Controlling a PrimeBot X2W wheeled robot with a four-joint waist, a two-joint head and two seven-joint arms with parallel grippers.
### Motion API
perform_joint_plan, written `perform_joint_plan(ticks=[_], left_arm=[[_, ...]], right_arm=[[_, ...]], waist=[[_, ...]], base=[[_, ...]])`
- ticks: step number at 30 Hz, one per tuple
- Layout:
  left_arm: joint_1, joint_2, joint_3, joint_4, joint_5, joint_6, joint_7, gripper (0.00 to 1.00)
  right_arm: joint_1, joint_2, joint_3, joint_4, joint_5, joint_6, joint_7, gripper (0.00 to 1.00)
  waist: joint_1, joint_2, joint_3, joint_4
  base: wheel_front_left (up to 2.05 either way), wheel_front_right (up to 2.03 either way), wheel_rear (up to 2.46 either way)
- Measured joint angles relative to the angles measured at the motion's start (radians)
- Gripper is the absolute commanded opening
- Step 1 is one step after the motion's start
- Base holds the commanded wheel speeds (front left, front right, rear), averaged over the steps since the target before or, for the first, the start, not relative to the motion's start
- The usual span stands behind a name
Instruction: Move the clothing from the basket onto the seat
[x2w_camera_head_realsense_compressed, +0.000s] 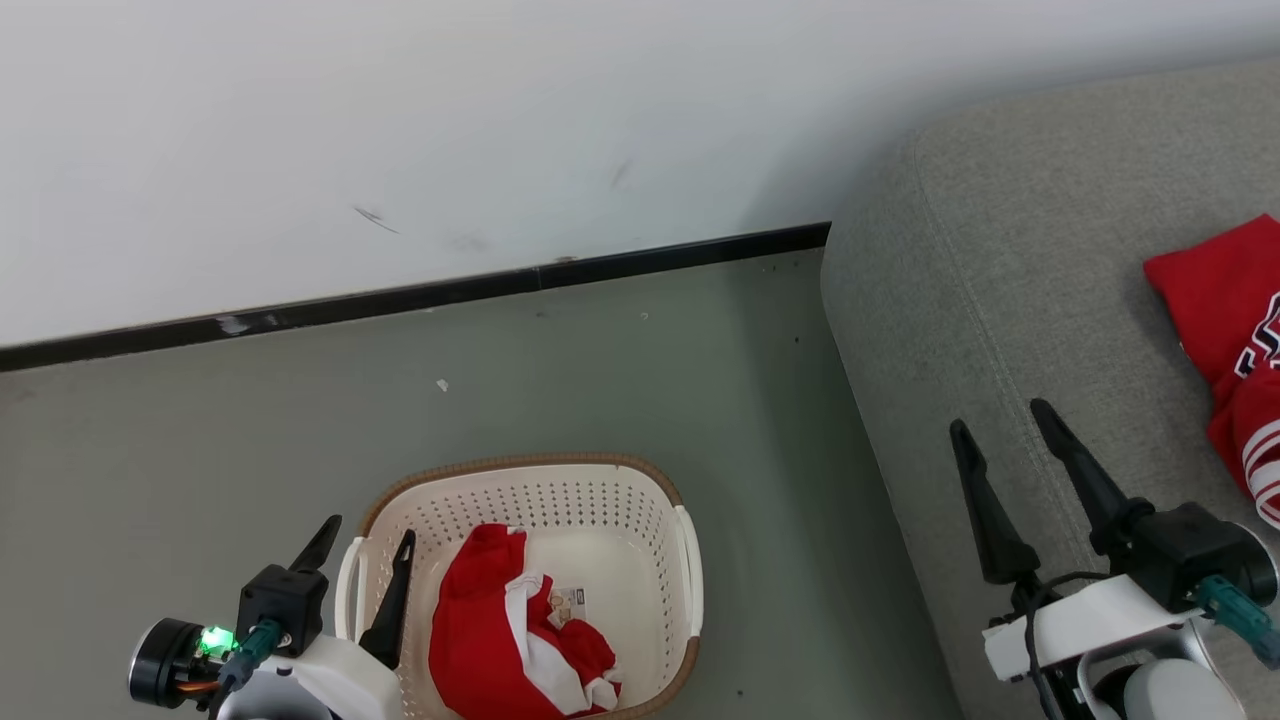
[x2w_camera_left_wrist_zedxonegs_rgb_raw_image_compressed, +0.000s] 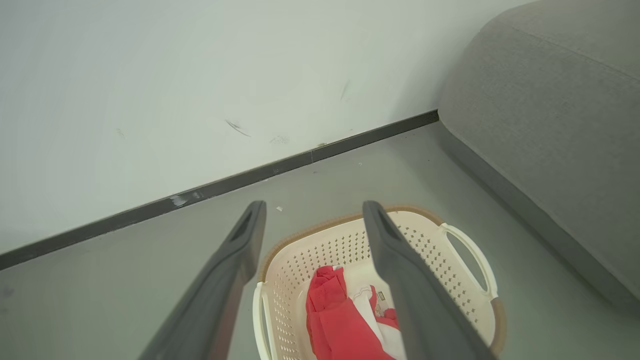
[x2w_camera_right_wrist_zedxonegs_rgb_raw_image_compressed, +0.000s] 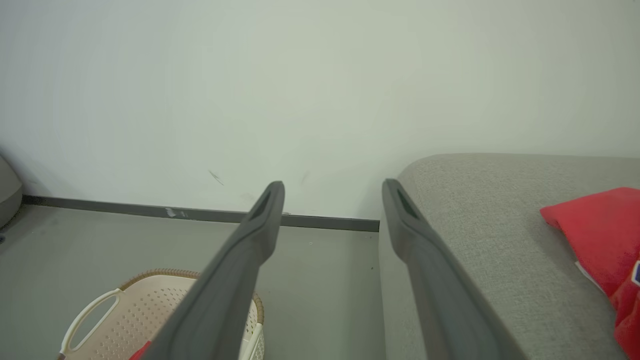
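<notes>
Basket (x2w_camera_head_realsense_compressed: 520, 462): red-white clothing (x2w_camera_head_realsense_compressed: 480, 620), beside wide, empty left end effector (x2w_camera_head_realsense_compressed: 370, 528).
Cut off: red garment (x2w_camera_head_realsense_compressed: 1215, 290) on seat (x2w_camera_head_realsense_compressed: 960, 250), right of wide right end effector (x2w_camera_head_realsense_compressed: 1000, 414).

Your head cam looks steeply down at basket (x2w_camera_head_realsense_compressed: 560, 500) and seat (x2w_camera_head_realsense_compressed: 1000, 250). Left wrist cam sits close over the basket; right wrist cam faces the wall (x2w_camera_right_wrist_zedxonegs_rgb_raw_image_compressed: 300, 75) (all three share basket, seat, skirting (x2w_camera_head_realsense_compressed: 400, 297)).

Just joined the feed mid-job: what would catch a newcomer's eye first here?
Red stands out first: one crumpled red-and-white garment lies in the cream basket on the floor at lower left, another red garment rests on the grey seat at right. Both end effectors are open and empty, the left end effector by the basket's left rim, the right end effector over the seat's edge.
</notes>
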Motion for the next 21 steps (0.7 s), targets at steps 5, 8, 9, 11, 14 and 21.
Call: perform_joint_plan(ticks=[5,8,9,11,14,21], left_arm=[[-0.043,-0.004,-0.021,0.043,0.009,-0.021,0.012,1.00],[-0.073,-0.006,-0.027,0.070,0.010,-0.026,0.021,1.00],[-0.084,-0.006,-0.029,0.080,0.013,-0.029,0.021,1.00],[-0.105,-0.006,-0.031,0.098,0.020,-0.034,0.021,1.00],[-0.136,-0.005,-0.035,0.120,0.028,-0.038,0.022,1.00],[-0.191,0.005,-0.046,0.176,0.044,-0.056,0.030,1.00]], right_arm=[[-0.028,0.000,-0.025,-0.031,0.001,0.000,0.000,1.00],[-0.050,0.000,-0.026,-0.047,0.002,0.000,0.000,1.00],[-0.059,0.000,-0.026,-0.055,0.005,0.000,0.000,1.00],[-0.080,0.000,-0.026,-0.072,0.015,0.000,0.000,1.00],[-0.110,0.000,-0.021,-0.091,0.022,0.000,-0.002,1.00],[-0.163,0.000,-0.002,-0.111,0.034,0.000,-0.002,1.00]], waist=[[-0.0001,0.0000,0.047,-0.014],[0.0000,0.0000,0.078,-0.023],[0.0000,0.0000,0.089,-0.027],[0.0000,0.0000,0.111,-0.033],[0.0000,0.0000,0.146,-0.045],[0.0000,0.0000,0.228,-0.074]], base=[[0.00,0.00,0.00],[0.00,0.00,0.00],[0.00,0.00,0.00],[0.00,0.00,0.00],[0.00,0.00,0.00],[0.00,0.00,0.00]])
